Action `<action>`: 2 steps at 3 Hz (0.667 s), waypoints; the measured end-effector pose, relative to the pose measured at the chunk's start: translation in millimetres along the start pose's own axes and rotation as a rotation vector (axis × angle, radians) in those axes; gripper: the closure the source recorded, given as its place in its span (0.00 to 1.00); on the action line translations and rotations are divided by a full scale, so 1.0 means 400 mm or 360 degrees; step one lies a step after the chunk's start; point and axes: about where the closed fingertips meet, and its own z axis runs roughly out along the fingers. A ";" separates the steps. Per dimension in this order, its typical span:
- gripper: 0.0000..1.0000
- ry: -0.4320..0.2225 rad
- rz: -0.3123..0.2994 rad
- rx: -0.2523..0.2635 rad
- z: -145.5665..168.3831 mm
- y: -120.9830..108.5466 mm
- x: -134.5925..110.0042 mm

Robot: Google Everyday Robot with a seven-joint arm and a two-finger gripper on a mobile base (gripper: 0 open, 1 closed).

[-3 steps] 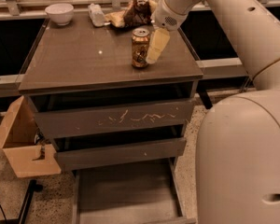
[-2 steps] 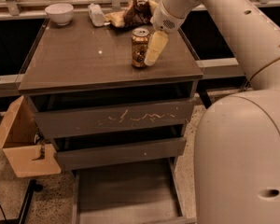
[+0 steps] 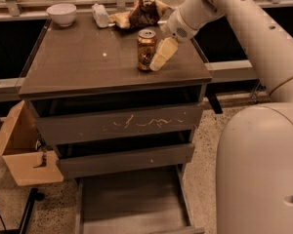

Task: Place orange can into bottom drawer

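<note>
The orange can (image 3: 146, 50) stands upright on the cabinet top (image 3: 88, 62), near its right side. My gripper (image 3: 159, 57) reaches down from the upper right and sits right against the can's right side, at can height. The can rests on the top. The bottom drawer (image 3: 132, 204) is pulled out at the foot of the cabinet, and its plain flat inside shows with nothing in it.
A brown and tan snack bag (image 3: 141, 12), a small pale packet (image 3: 100, 15) and a white bowl (image 3: 61, 13) lie along the back of the top. The two upper drawers (image 3: 122, 123) are slightly ajar. An open cardboard box (image 3: 24, 155) stands at the left. My pale base (image 3: 259, 169) fills the right.
</note>
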 end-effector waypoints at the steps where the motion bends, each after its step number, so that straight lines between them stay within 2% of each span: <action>1: 0.00 -0.0190 0.0079 0.0004 -0.007 -0.009 -0.003; 2: 0.00 -0.0282 0.0103 0.0001 -0.009 -0.013 -0.010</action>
